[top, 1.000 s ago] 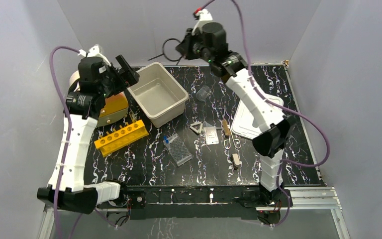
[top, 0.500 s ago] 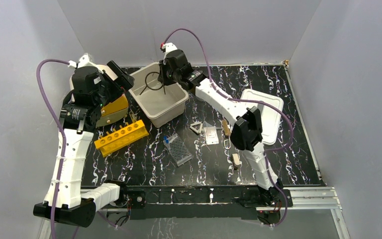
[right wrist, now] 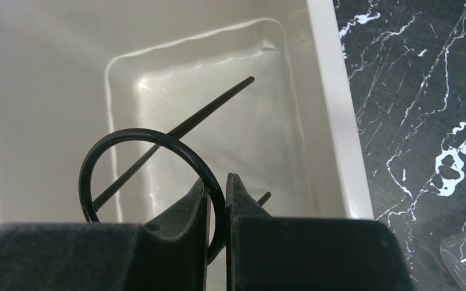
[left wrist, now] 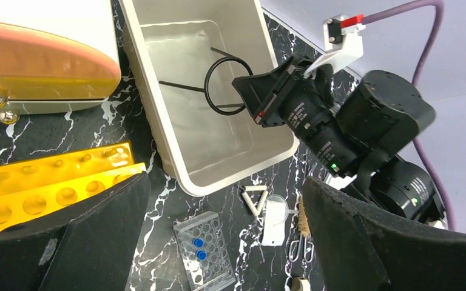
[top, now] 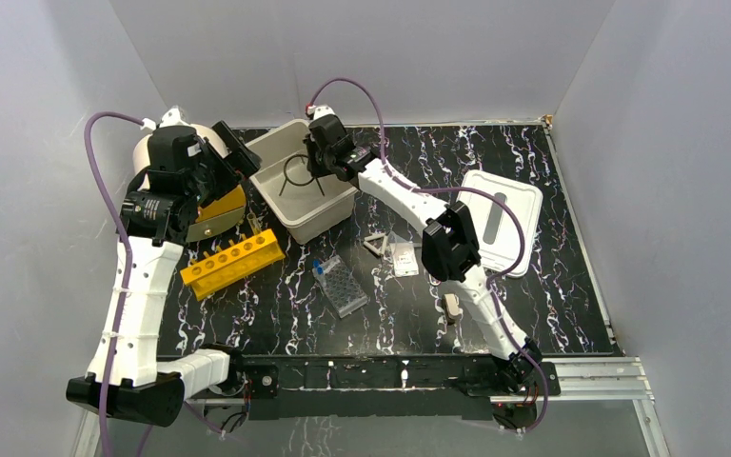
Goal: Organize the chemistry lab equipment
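The left gripper [top: 236, 149] is wide open and holds nothing. It hangs just to the left of the beige plastic tub [top: 268, 145]. Near this gripper, on its near side, the yellow plastic rack with six holes [top: 233, 261] lies on the black marble table [top: 571, 286]. No one has picked it up yet.

Going right, the right gripper [right wrist: 216, 194] reaches over the tub. Its two fingers are squeezed shut on the round ring of the black wire stand [right wrist: 136, 132]. The stand hangs from the fingertips, inside the tub walls. Its thin legs point down at the tub floor. The pictures do not show if the legs touch the floor.

So this looks like the step of putting the stand into the tub. Apart from the stand, the tub looks bare, so this may be the first thing to go in. The job seems to be near its start.

A lot is left. Nearer to the robot than the right gripper, and well apart from it, the clear plastic tray with little wells [top: 343, 286] sits on the table. A bit further right sits the small white triangle [top: 376, 245]. Further right and closer to the robot lies a small wooden piece [top: 452, 307]. Far to the right of the gripper lies the flat white lid with a grey slot [top: 506, 217].
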